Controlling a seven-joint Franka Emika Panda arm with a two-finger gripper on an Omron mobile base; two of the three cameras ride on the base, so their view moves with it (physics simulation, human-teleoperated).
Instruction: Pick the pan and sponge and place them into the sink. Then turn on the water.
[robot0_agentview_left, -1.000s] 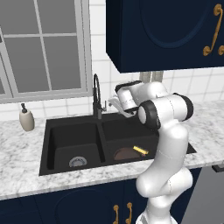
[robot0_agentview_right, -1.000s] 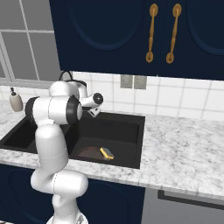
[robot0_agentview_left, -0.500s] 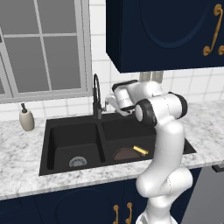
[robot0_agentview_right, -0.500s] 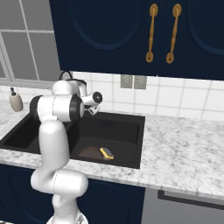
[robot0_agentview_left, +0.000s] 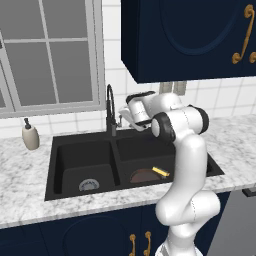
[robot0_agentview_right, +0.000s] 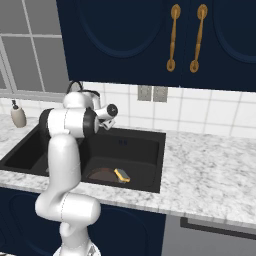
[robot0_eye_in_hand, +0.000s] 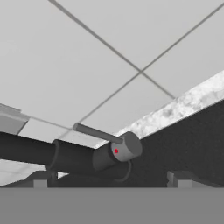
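no readable text or labels

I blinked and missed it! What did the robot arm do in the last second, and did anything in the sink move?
The gripper slid a little further left toward the black faucet, closing in on its side lever. It took hold of nothing. The pan and the sponge stayed put in the right bowl of the sink, and no water runs. The soap bottle didn't move.
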